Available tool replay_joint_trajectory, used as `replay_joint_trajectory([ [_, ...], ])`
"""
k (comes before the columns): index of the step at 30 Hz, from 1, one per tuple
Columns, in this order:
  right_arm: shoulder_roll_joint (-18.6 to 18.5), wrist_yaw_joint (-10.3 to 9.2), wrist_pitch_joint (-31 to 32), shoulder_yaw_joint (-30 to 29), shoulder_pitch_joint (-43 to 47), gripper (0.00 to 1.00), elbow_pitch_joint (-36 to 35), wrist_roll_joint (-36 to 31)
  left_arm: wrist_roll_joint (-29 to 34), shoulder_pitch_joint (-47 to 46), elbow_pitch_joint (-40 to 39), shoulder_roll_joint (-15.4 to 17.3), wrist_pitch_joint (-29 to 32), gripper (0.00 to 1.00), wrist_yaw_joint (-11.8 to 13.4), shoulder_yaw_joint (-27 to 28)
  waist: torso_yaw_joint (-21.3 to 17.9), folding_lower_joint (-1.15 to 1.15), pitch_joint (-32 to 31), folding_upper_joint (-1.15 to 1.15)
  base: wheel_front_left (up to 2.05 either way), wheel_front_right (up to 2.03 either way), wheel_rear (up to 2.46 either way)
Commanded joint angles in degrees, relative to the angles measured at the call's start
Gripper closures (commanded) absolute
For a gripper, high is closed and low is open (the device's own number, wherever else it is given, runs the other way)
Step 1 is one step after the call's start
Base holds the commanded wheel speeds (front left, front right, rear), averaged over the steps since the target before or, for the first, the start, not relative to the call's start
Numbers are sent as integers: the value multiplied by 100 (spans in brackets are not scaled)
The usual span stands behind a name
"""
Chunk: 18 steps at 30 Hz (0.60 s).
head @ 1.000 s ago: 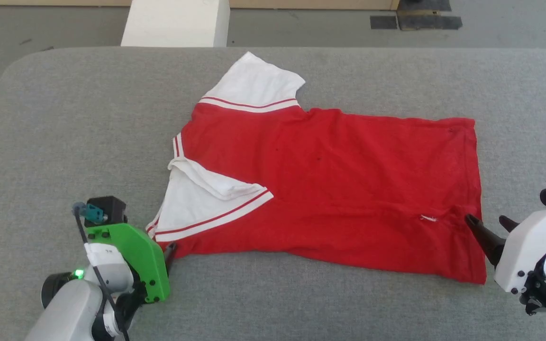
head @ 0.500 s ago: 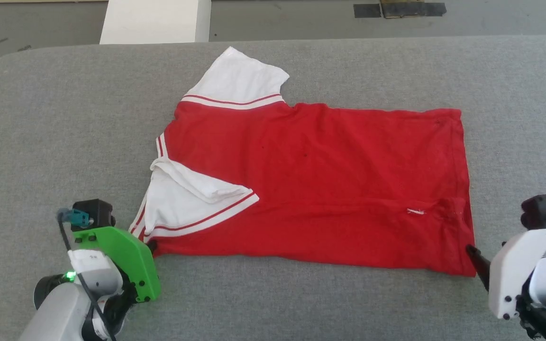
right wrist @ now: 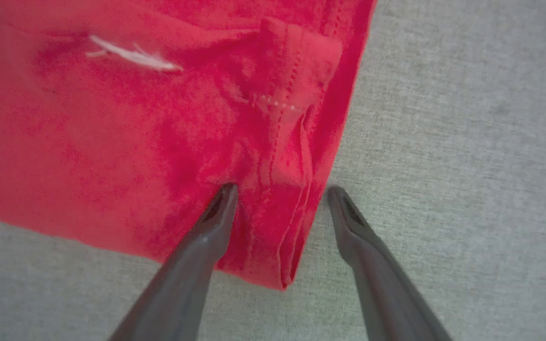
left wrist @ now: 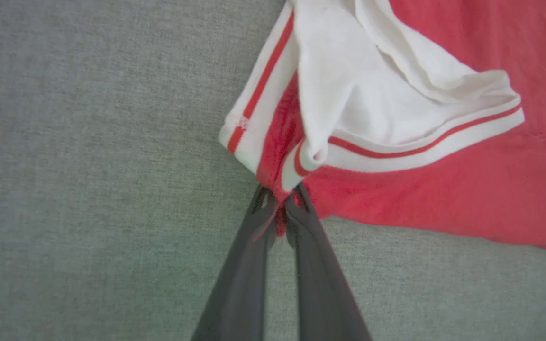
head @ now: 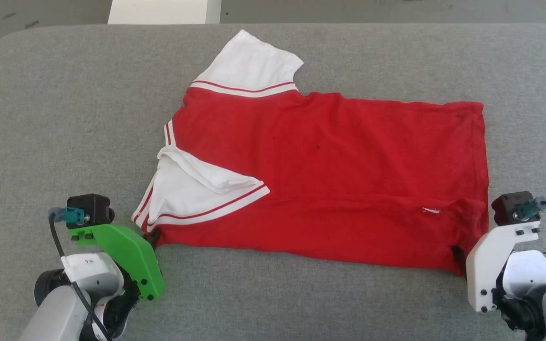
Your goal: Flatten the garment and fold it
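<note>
The garment [head: 320, 175] lies spread on the grey table, plain red side up, hem to the right. One white sleeve [head: 254, 61] points to the far side and the other [head: 192, 199] is folded over on the near left. My left gripper [head: 153, 235] is shut on the garment's near-left corner; in the left wrist view its fingers [left wrist: 301, 222] pinch red cloth just below the striped trim [left wrist: 396, 158]. My right gripper [right wrist: 280, 194] is open and straddles the near hem corner [right wrist: 296, 156], one finger on the red cloth, the other on the table beside the hem.
The grey padded table [head: 64, 118] extends well to the left, right and front of the garment. A white block [head: 159, 10] stands past the table's far edge, with grey floor beside it.
My left gripper has shut on the garment's near-left corner. My right gripper has slid down to the near hem corner and now straddles it. The head camera has shifted.
</note>
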Motion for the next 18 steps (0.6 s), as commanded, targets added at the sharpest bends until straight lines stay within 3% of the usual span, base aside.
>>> replay_joint_trajectory([
  [1, 79, 2, 105, 117, 49, 0, 270, 133, -76, 88, -13, 13, -38, 100, 32, 17, 22, 0, 16, 0, 0, 0, 0],
  [3, 38, 2, 128, 118, 14, 100, 272, 212, -96, 96, -16, 8, -55, 100, 27, 30, 19, 0, 10, 0, 0, 0, 0],
  [10, -194, 2, 109, -64, -153, 100, 21, 610, -253, 179, -47, 3, -125, 100, 55, 199, -5, 0, -306, 0, 0, 0, 0],
  [18, -597, 2, 564, -358, 30, 100, -359, 946, -381, 636, -638, 184, 104, 100, 266, 324, 94, 0, -789, 0, 0, 0, 0],
])
